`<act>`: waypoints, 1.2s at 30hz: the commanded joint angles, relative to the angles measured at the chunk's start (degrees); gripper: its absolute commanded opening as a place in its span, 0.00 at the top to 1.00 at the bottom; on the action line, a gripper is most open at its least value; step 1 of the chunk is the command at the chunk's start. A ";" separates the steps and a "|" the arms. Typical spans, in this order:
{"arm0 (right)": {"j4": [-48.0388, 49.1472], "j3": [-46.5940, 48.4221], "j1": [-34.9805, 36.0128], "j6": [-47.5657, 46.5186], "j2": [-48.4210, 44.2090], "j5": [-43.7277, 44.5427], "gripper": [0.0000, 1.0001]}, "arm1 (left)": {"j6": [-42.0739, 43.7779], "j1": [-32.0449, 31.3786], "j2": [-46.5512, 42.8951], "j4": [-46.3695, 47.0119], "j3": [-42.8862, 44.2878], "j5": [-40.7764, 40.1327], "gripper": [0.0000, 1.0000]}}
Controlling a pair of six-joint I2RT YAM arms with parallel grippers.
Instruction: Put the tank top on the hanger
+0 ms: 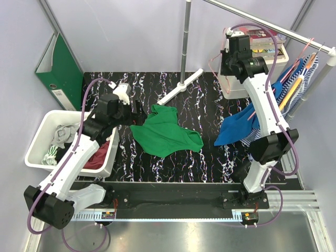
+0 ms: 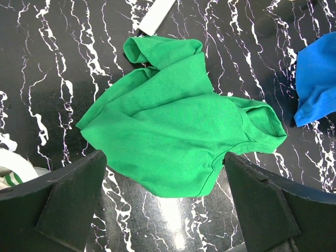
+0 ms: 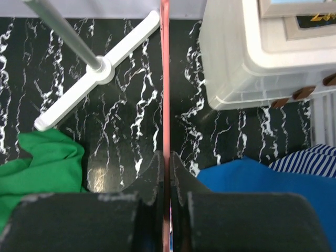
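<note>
Here left tool [image 2: 165, 173] gapes above tank top [image 2: 173, 131]; right tool [image 3: 166, 163] pinches hanger [image 3: 165, 79] near box [image 3: 236, 68].

No legible txt: label [image 1: 61, 96] on green binder [image 1: 63, 65] too small, yellow print [image 3: 315, 18] atop white box [image 3: 241, 63] cut off.

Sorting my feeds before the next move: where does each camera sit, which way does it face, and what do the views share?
Top external: fixed above and behind the arms, looking down on the table; both arms show.
Left wrist: on the left arm, facing down at the tank top; the left gripper frames the bottom with its open fingers.
Right wrist: on the right arm, looking down along the right gripper, shut on the hanger.
Shared: the tank top shows in all three.
</note>
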 commanded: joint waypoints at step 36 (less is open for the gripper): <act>16.72 -56.70 21.20 9.20 -49.54 5.02 1.00 | -20.57 -22.54 5.44 14.69 -27.55 -15.35 0.04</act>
